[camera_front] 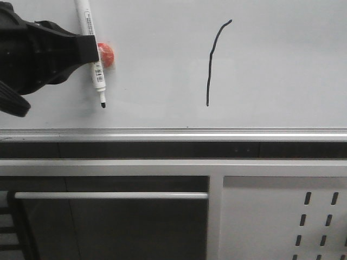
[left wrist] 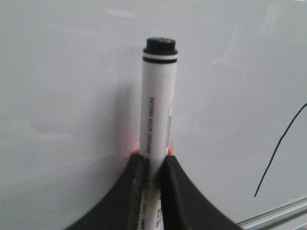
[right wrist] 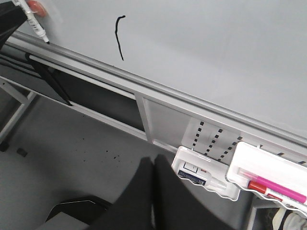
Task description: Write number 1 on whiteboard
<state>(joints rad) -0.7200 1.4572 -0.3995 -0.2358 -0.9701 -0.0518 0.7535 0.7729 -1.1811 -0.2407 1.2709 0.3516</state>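
Number 1 [camera_front: 213, 62]: a thin black, nearly vertical stroke with a small rightward hook at its top, drawn on the whiteboard [camera_front: 282, 65] just right of centre in the front view's upper half. Left gripper [camera_front: 91, 47], at upper left, is clamped on a white marker [camera_front: 92, 46] whose black tip points down toward the silver edge rail [camera_front: 173, 132]. Right gripper [right wrist: 154, 165], at the bottom of its wrist view, has its fingers closed together, holding nothing, near two clear trays [right wrist: 206, 175].
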